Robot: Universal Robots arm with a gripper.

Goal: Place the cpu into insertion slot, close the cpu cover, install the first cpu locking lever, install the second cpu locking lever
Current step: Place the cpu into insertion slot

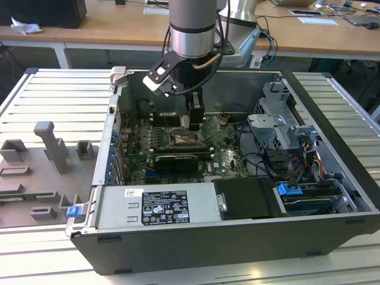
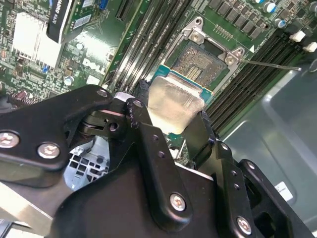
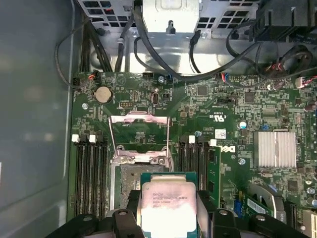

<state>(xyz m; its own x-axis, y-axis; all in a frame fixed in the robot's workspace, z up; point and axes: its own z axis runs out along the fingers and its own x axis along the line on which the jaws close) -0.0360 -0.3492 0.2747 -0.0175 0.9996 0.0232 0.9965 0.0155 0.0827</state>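
Exterior view: your arm reaches down into the open computer case, which lies on the slatted metal table. The gripper hangs over the green motherboard, near the middle of the case.

In both wrist views you can see the gripper clamped on the cpu. One black finger presses one edge of the chip and its partner presses the opposite edge, with the silver-grey top facing the cameras. The cpu is held above the board and is not seated.

In the first wrist view the cpu overlaps the edge of the insertion slot nearest the gripper, and the slot's dark centre lies bare beyond the chip. The cpu cover stands swung open on its hinge, on the side of the socket away from the gripper, and you can see board through its square window. Long black memory slots flank the socket on both sides. A ribbed silver heatsink sits well apart on the board.
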